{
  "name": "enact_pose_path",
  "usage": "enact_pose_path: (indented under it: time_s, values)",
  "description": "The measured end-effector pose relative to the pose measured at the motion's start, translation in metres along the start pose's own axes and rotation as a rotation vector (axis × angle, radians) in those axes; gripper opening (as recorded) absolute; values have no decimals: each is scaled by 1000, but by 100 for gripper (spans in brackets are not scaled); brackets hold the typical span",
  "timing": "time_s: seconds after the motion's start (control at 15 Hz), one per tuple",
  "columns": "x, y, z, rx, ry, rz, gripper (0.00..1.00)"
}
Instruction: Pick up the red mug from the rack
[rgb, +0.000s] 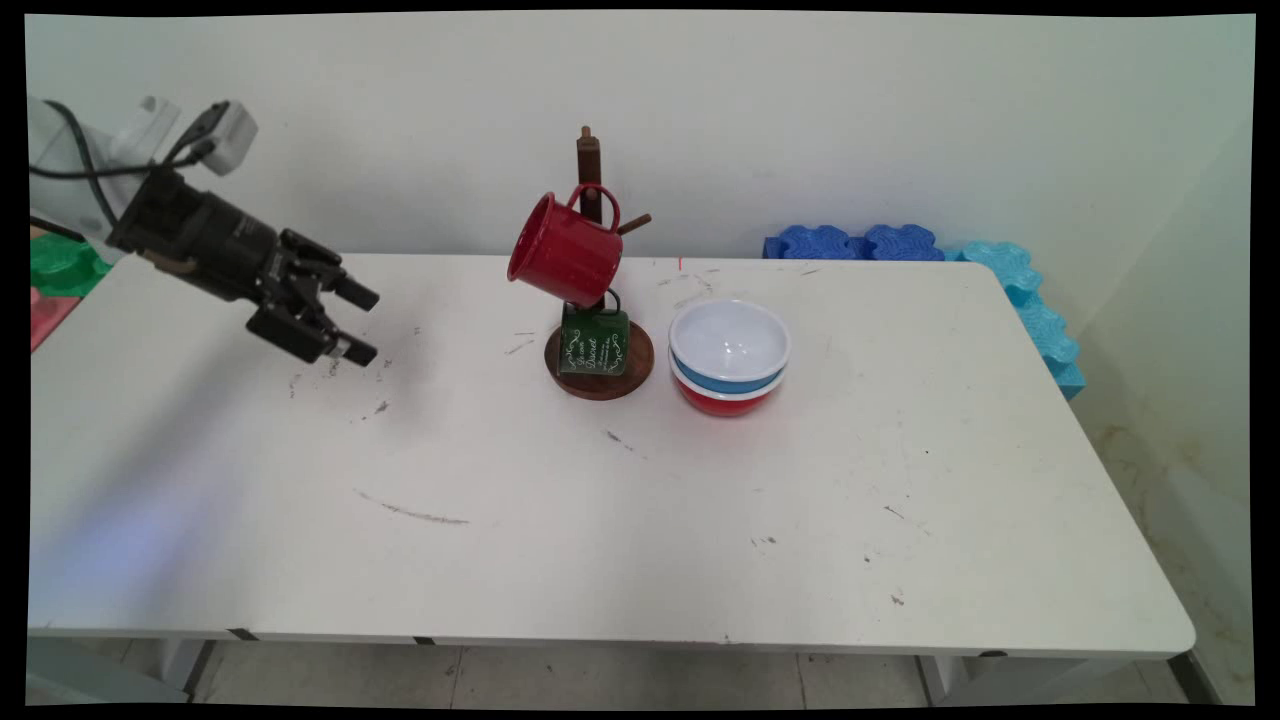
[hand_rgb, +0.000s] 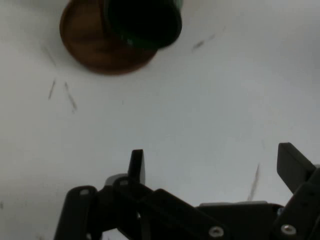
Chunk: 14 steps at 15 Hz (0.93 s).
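Note:
My black gripper (rgb: 358, 322) hovers low over the left part of the white table (rgb: 600, 520), tilted toward the right, open and empty. In the hand view its two fingers (hand_rgb: 137, 165) stand wide apart with bare table between them. To the right stands a wooden mug tree (rgb: 590, 160) on a round brown base (rgb: 624, 378). A red mug (rgb: 562, 250) hangs tilted from a peg. A dark green mug (rgb: 593, 342) with white lettering hangs low over the base. The hand view shows the base (hand_rgb: 87, 42) and the green mug (hand_rgb: 145, 22) at its top edge.
Just right of the mug tree sits a stack of bowls: a white and blue bowl (rgb: 729, 345) nested in a red bowl (rgb: 722, 402). Blue foam pieces (rgb: 860, 243) line the far right table edge. Green and red objects (rgb: 60, 265) lie off the left edge.

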<state>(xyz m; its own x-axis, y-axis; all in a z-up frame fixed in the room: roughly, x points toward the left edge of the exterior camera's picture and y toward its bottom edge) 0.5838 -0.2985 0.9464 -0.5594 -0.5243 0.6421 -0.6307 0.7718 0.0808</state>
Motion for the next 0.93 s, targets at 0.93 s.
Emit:
enact_pose_path:
  time_s: [0.93]
  values:
    - [73,21,4,-11,136,-100,100]
